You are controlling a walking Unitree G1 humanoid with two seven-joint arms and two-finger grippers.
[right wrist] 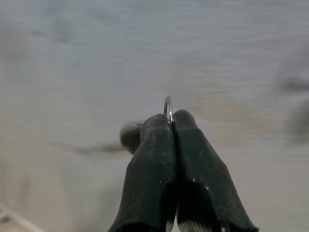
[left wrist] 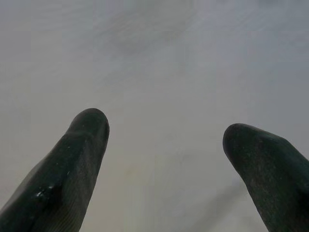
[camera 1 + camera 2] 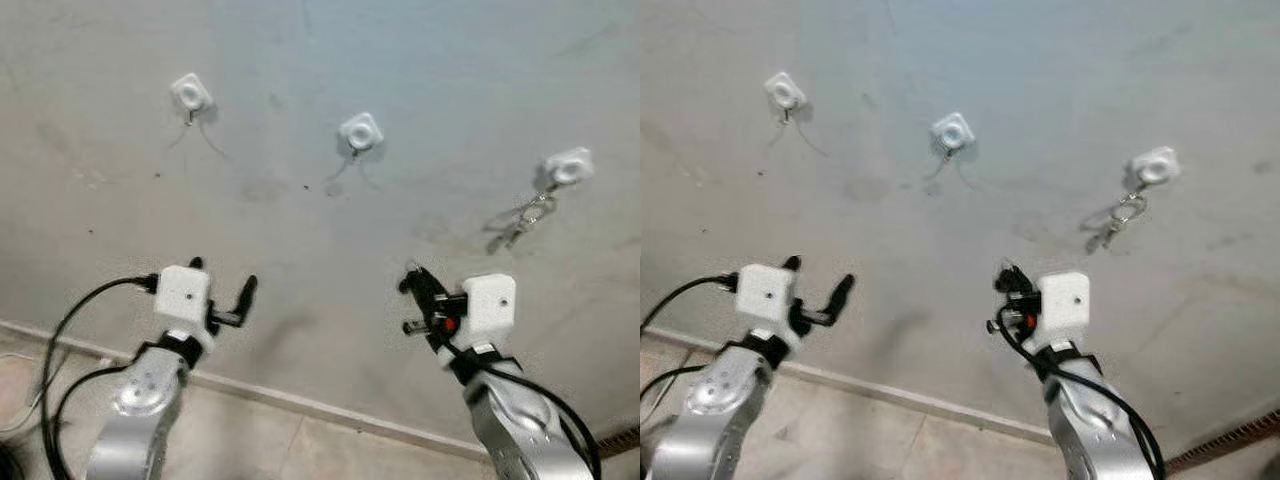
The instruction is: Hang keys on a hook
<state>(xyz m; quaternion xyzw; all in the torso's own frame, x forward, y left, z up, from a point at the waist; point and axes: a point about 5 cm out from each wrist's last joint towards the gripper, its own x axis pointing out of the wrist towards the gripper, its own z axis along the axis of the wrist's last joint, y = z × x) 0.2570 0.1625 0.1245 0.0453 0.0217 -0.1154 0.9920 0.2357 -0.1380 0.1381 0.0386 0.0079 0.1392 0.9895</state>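
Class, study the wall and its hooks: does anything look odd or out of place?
Nothing is damaged. Three hooks sit on the wall: the right hook already carries keys, the left hook and middle hook are bare. The right pincer pinches a ring.

Three white hooks (image 3: 361, 131) dot the grey, smudged wall (image 3: 300, 60); silver keys (image 3: 520, 218) hang beyond the black-fingered right gripper (image 3: 415, 300).

Most of the key ring (image 1: 167, 107) is buried between the right gripper (image 1: 171, 121) fingers, and the wall behind is pretty blurry.
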